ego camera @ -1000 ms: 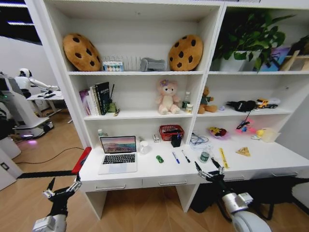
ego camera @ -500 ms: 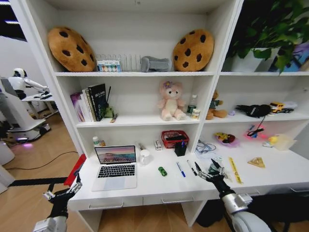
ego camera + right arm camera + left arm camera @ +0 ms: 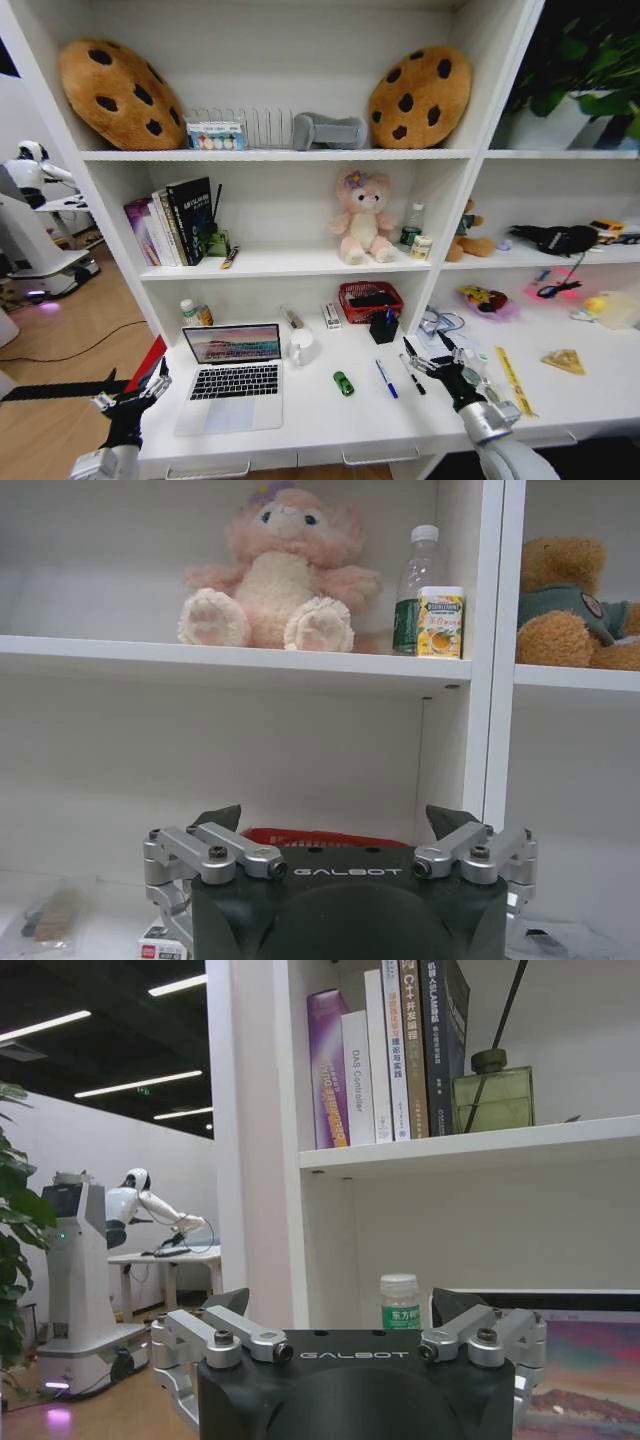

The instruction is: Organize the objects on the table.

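An open silver-white laptop [image 3: 235, 380] sits at the left of the white table [image 3: 320, 425]. To its right lie a tiny green toy car [image 3: 344, 383], a blue pen [image 3: 386, 378] and a black pen [image 3: 412, 378]. A small white green-labelled bottle [image 3: 188, 312] [image 3: 402, 1300] stands behind the laptop. My left gripper [image 3: 131, 390] [image 3: 342, 1305] hangs open at the table's left front corner, beside the laptop. Just right of the black pen, my right gripper [image 3: 428, 350] [image 3: 335, 820] is open above the tabletop, holding nothing.
A white mug [image 3: 300, 347], a red basket [image 3: 368, 298] and a black pen cup [image 3: 383, 326] stand at the back of the table. A yellow ruler [image 3: 512, 380] lies to the right. Shelves above hold books [image 3: 385, 1050], a pink plush [image 3: 275, 565] and cookie cushions [image 3: 418, 97].
The whole head view has shifted: the camera has come closer to the table and shelves. Both grippers now reach over the table's front edge and remain open.
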